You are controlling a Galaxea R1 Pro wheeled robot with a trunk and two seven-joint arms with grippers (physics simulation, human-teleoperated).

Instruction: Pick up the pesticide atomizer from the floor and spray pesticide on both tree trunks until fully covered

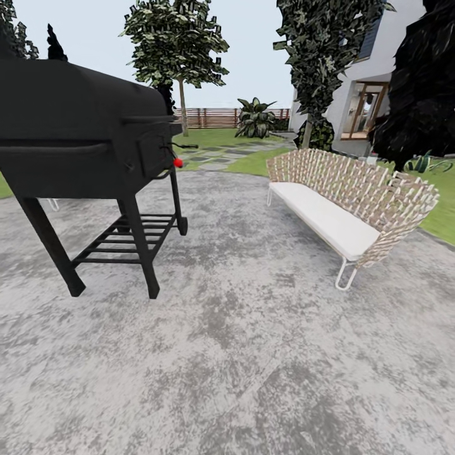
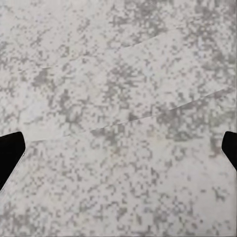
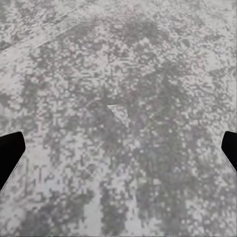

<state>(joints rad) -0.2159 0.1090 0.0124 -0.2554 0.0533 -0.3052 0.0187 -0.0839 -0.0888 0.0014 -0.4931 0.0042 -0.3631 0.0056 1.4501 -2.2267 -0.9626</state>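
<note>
Behind the black grill [image 1: 82, 126], one thin tree trunk [image 1: 182, 107] rises vertically.

Only the matte black, blunt, angular fingertips [image 2: 10, 153] of the robot's grippers showed, at each wrist frame's lower side edges.

The black grill [image 1: 82, 136] is running off the left edge, so its far side is cut off. It is hiding some of the dark foliage behind it. The dark tree [image 1: 420, 82] is getting cut by the right edge. In each wrist view, the fingers [image 2: 10, 150] [image 3: 10, 150] are only peeking in as black corners.
</note>
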